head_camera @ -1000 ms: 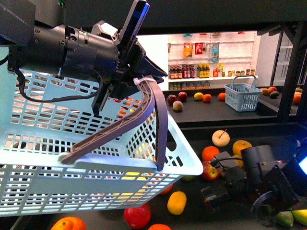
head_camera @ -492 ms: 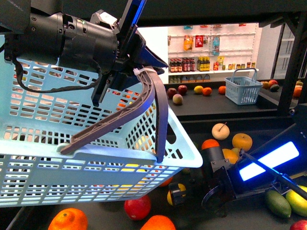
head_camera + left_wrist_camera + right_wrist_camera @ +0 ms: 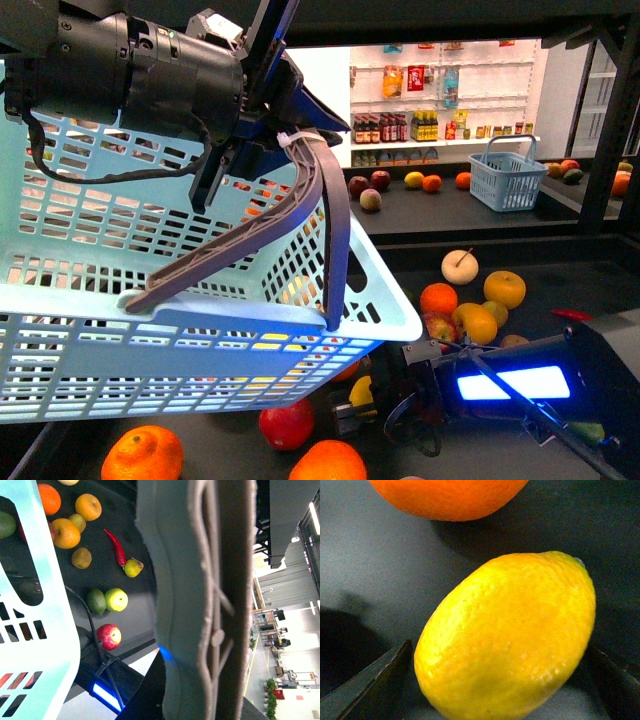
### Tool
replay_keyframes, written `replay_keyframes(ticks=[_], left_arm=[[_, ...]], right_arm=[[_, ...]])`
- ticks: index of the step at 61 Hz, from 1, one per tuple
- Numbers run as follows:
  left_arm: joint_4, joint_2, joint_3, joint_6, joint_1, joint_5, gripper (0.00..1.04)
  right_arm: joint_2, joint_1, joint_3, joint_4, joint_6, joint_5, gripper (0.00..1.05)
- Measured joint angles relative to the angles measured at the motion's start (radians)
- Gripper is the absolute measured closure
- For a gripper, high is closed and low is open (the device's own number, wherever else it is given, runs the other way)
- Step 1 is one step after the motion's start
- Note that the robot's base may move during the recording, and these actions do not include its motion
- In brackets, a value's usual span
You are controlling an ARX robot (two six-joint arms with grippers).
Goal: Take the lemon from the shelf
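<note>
Right wrist view | lemon (image 3: 505, 635) is straddled by opened right hand (image 3: 502, 682), so it can be gripped | basket (image 3: 150, 300) is held ready by left hand (image 3: 250, 150), closed on handle (image 3: 300, 220)

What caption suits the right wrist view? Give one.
Right gripper straddles the lemon on the black shelf, an orange beside it.

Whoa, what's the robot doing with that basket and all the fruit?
The robot is shopping for a lemon. Its left gripper holds up a pale blue basket by the handle. Its right gripper is down on the black shelf tray, fingers open on either side of the lemon, beside an orange. It looks like it has not squeezed yet.
</note>
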Motion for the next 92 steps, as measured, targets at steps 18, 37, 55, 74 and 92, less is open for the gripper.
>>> replay_keyframes(ticks=[18,37,55,74,92], left_arm=[[0.0,0.0,0.0,0.0,0.0,-0.001,0.97],[0.0,0.0,0.0,0.0,0.0,0.0,0.97],[0.0,0.0,0.0,0.0,0.0,0.0,0.97],[0.0,0.0,0.0,0.0,0.0,-0.001,0.97],[0.0,0.0,0.0,0.0,-0.002,0.001,0.97]], right_arm=[[0.14,0.005,0.281,-0.143,-0.006,0.035,0.15],[0.168,-0.007,0.37,-0.162,-0.01,0.034,0.49],[-0.327,-0.114,-0.43,0.374,-0.141,0.037,0.56],[-0.722,-0.319,-1.015,0.605,-0.242,-0.065,0.56],[-1.109,-0.309,-1.248,0.696,-0.187,-0.375,0.57]])
